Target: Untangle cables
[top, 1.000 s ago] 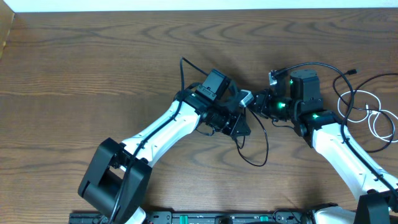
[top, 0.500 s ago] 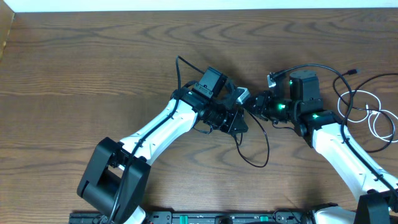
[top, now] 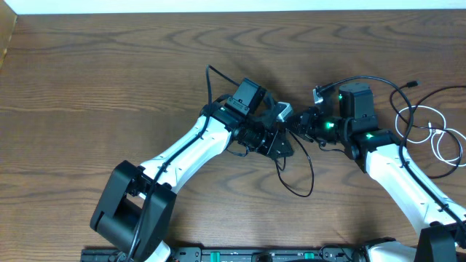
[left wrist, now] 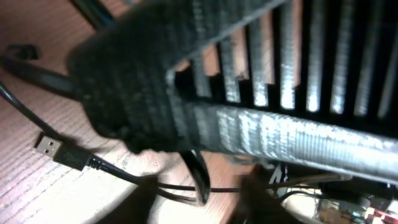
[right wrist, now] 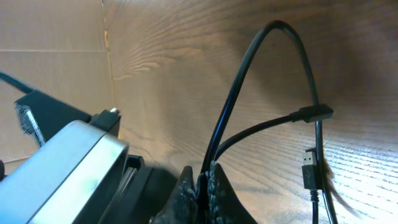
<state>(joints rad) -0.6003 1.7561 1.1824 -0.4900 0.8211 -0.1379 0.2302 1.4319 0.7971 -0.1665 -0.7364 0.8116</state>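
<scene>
The thin black cable (top: 311,172) loops on the table below both grippers; more of it curls at the right by the white cable (top: 443,143). My right gripper (top: 302,125) is shut on the black cable (right wrist: 249,81), pinched between its fingertips (right wrist: 205,180). A USB plug (right wrist: 309,168) lies just to their right. My left gripper (top: 280,143) faces it closely. In the blurred left wrist view its fingers (left wrist: 202,199) stand apart with the black cable (left wrist: 118,171) running between them and a USB plug (left wrist: 55,150) at the left.
The wooden table (top: 109,80) has its far edge along the top. The two wrists almost touch at the table's middle. Thick black robot cables (top: 211,84) arc over the right wrist (top: 371,77) and the left wrist.
My left arm has shifted slightly. The black loop below the grippers has moved a little. The right gripper keeps its hold.
</scene>
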